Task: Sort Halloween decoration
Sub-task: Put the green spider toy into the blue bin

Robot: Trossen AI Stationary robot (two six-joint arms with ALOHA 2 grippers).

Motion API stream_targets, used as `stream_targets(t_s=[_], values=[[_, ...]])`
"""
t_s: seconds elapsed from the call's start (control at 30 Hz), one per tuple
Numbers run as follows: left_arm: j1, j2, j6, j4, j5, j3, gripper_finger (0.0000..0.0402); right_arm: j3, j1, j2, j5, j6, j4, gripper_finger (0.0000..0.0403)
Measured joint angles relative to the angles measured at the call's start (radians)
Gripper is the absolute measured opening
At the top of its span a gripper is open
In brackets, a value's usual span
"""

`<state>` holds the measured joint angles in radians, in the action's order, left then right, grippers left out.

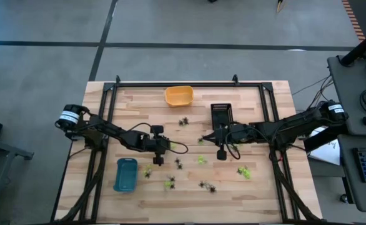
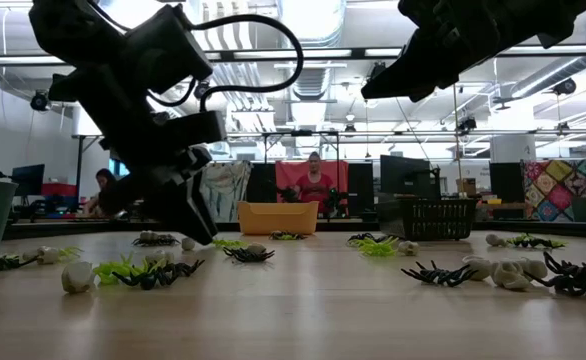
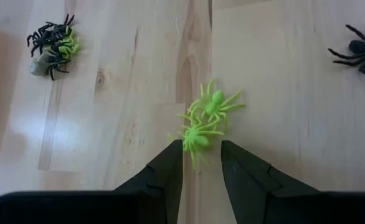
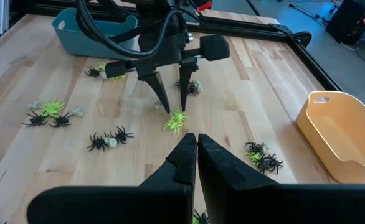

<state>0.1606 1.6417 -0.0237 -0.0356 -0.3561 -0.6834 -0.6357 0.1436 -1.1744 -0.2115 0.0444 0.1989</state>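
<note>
**Straddle one green spider, then close**

The left gripper (image 3: 202, 155) hangs narrowly parted over two lime-green spiders (image 3: 206, 119) on the table (image 3: 282, 93), touching neither cleanly. Centre on the nearer one (they overlap) before descending and closing. The right gripper (image 4: 197, 147) waits shut mid-table, empty.

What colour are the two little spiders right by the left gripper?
Lime green spiders, clearest in the left wrist view.

Three trays: one blue (image 1: 125, 174), one orange (image 1: 178, 95), one black (image 1: 221, 114), two arms.
</note>
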Motion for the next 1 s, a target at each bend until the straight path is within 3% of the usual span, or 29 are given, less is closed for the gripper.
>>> stream_targets(t_s=[0.7,1.0], values=[[-0.008,0.000,0.007,0.107,0.000,0.050,0.0093,0.000,0.000,0.000,0.000,0.000,0.000,0.0009],[-0.018,0.000,0.009,0.115,0.000,0.052,0.0076,0.000,0.000,0.000,0.000,0.000,0.000,0.0009]])
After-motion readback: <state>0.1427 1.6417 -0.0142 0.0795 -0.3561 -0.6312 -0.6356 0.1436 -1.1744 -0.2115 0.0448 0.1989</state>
